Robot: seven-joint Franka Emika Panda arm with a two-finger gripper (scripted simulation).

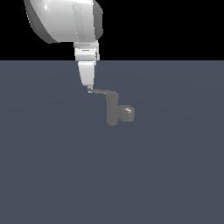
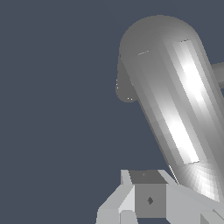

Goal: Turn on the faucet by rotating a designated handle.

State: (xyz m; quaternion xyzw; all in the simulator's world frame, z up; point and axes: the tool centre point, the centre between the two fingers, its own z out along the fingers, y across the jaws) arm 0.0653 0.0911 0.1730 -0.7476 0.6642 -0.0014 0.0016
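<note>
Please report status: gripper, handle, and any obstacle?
Gripper at handle tip, jaw state unclear. Faucet upright, spout toward exterior view's right. No obstacle seen.

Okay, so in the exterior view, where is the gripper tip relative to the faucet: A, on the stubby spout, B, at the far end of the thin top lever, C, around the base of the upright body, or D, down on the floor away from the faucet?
B: the gripper comes down onto the pointed end of the handle, on the exterior view's left of the faucet body, with the spout on the opposite side.
</note>
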